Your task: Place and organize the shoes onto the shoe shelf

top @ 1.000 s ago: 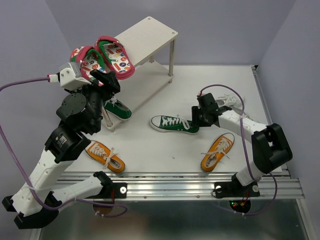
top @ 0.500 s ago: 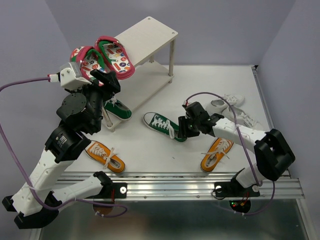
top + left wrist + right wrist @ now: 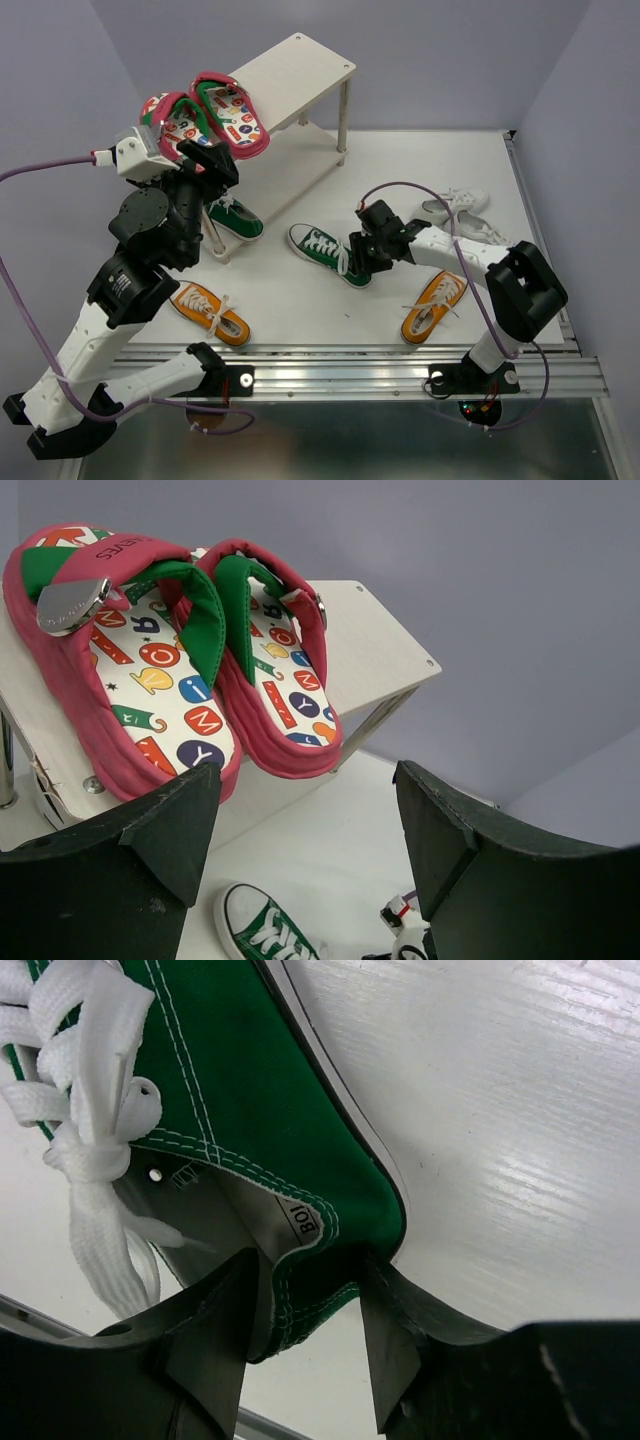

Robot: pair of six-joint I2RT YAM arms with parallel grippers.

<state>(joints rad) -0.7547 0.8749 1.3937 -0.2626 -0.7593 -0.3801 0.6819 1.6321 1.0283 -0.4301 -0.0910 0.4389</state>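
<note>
Right gripper (image 3: pixel 310 1290) pinches a green canvas lace-up sneaker (image 3: pixel 325 250) by the heel, at the middle of the white table (image 3: pixel 400 170).
One finger sits inside the heel collar, one outside — jaws half closed on it. Left gripper (image 3: pixel 305 810) gapes wide and empty, just before the pink-red patterned flip-flops (image 3: pixel 215 115) on the top board of the cream-white wooden two-tier shelf (image 3: pixel 300 70) — far left.

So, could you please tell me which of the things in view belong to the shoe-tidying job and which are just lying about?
Part of the job: shelf, flip-flops, green sneaker at the shelf, green sneaker mid-table, one orange sneaker, other orange sneaker, white sneakers.
Just lying about: purple cables, metal rail.
</note>
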